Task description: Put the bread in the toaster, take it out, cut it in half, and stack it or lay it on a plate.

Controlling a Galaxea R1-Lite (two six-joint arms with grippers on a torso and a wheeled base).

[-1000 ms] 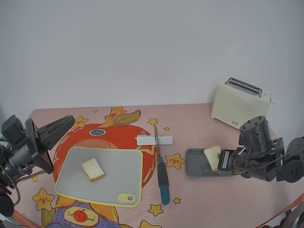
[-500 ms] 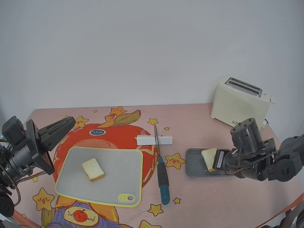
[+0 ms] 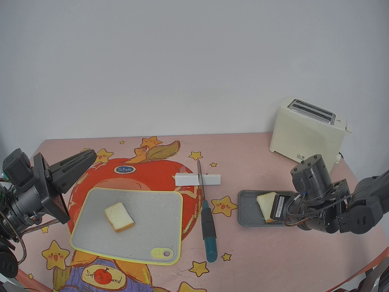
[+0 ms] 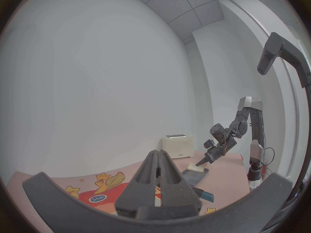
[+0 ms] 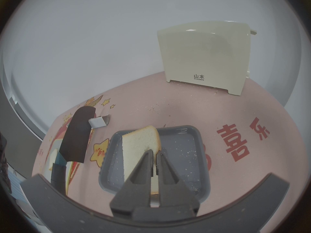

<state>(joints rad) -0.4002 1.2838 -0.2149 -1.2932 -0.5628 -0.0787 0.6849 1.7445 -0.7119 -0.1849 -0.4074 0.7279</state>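
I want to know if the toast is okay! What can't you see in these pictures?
Toaster slots, head view: seen too flat, so their insides stay hidden.
Held bread half, right wrist view: the right gripper has its fingers over the lower edge, so whether it touches the grey tray is unclear.
Other bread half, left wrist view: the left gripper and its fingers block the cutting board where it lies.

Bright, even, diffuse light, seemingly from overhead. Bread (image 5: 141,144) in right gripper (image 5: 155,154) evenly lit; faint soft shadows on table (image 3: 251,167) beneath the gripper. Pale sheen on toaster (image 5: 204,55) top, beyond the gripper. Wrist views: heavy fisheye bending, dark ring at edges.
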